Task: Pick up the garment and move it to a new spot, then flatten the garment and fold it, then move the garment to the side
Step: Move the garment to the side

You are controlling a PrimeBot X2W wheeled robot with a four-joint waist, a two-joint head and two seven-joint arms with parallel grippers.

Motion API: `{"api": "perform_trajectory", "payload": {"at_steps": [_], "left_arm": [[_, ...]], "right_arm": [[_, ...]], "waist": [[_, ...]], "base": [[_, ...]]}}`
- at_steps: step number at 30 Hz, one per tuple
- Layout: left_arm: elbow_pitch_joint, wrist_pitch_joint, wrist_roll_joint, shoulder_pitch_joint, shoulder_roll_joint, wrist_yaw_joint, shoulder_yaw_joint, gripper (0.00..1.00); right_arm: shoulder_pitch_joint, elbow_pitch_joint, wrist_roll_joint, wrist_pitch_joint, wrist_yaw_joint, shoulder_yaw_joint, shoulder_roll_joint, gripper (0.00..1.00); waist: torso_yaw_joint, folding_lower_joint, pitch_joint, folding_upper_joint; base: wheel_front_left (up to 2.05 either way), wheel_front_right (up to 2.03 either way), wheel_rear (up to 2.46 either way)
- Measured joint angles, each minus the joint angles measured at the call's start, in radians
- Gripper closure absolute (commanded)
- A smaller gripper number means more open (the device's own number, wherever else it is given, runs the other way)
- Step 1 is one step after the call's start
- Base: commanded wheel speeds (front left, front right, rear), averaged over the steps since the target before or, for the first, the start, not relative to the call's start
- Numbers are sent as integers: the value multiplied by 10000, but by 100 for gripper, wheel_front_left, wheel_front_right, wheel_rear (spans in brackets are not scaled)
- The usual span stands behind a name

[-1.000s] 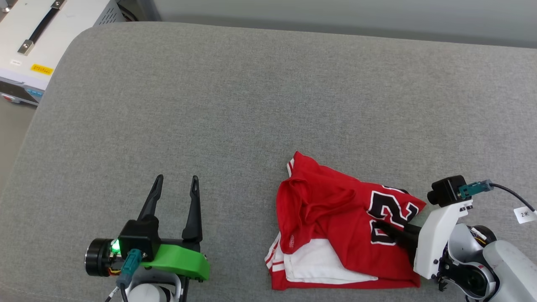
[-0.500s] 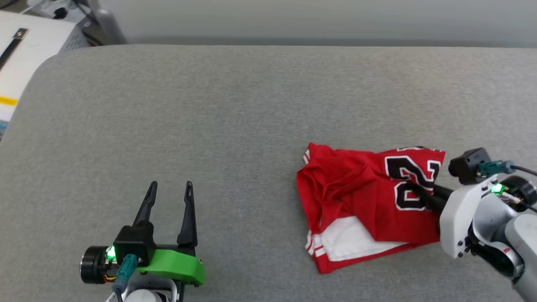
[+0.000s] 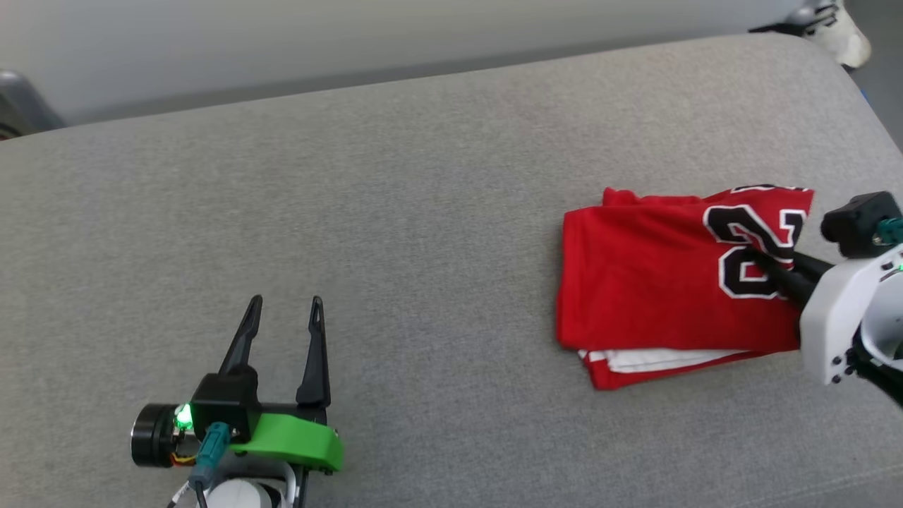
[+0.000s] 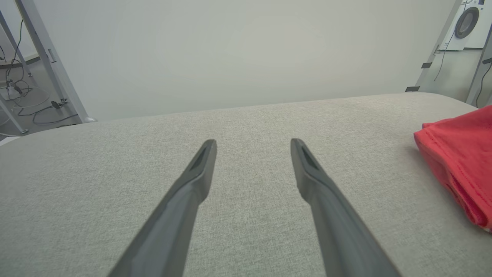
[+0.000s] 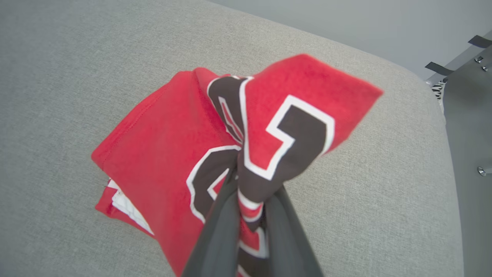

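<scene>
From the head, we see the shirt (image 3: 656, 282) lying folded on the grey cushion (image 3: 395, 212), far over on the right side. Its black number faces up, and a white layer peeks out along its near edge. Our right gripper (image 3: 765, 262) has its two fingers pinched together on the numbered corner of the shirt. Our left gripper (image 3: 286, 303) sits well apart from the shirt at the lower left, spread wide and holding nothing.

Along the left wrist, the left gripper (image 4: 251, 144) has its fingers wide apart above the cushion (image 4: 246, 115). The red folded edge of the shirt (image 4: 461, 161) lies at the right border. A washing machine (image 4: 471, 23) stands in the far top right corner.

Along the right wrist, the right gripper (image 5: 250, 184) is squeezed narrow on a bunch of cloth at the number print. That pinched corner rises above the rest of the shirt (image 5: 165, 146), which lies on the cushion (image 5: 77, 77).
</scene>
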Motion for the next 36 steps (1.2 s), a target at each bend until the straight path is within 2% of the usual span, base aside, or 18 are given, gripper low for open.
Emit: {"api": "perform_trajectory", "payload": {"at_steps": [5,12,26,35,36], "left_arm": [[-290,0,180,-454,111,-94,-2,0],[-709,0,265,-1034,410,-100,98,0],[-1373,0,397,-1563,805,-128,209,0],[-1653,0,399,-1614,932,-86,267,0],[-1645,0,399,-1614,934,-82,267,0]], "right_arm": [[-416,644,58,19,0,-558,-441,100],[-1582,2182,-537,-75,0,-943,-1099,100],[-3950,5496,-1145,-522,2,-1457,-1273,100],[-4906,6980,-1409,-1208,2,-1467,-1120,100],[-4984,7170,-1455,-1361,2,-1465,-1053,69]], "waist": [[-401,0,605,0],[-420,1,1677,0],[-103,2,3749,0],[31,2,4239,0],[36,1,4213,0]], "base": [[0,0,0],[0,0,0],[0,0,0],[0,0,0],[0,0,0]]}}
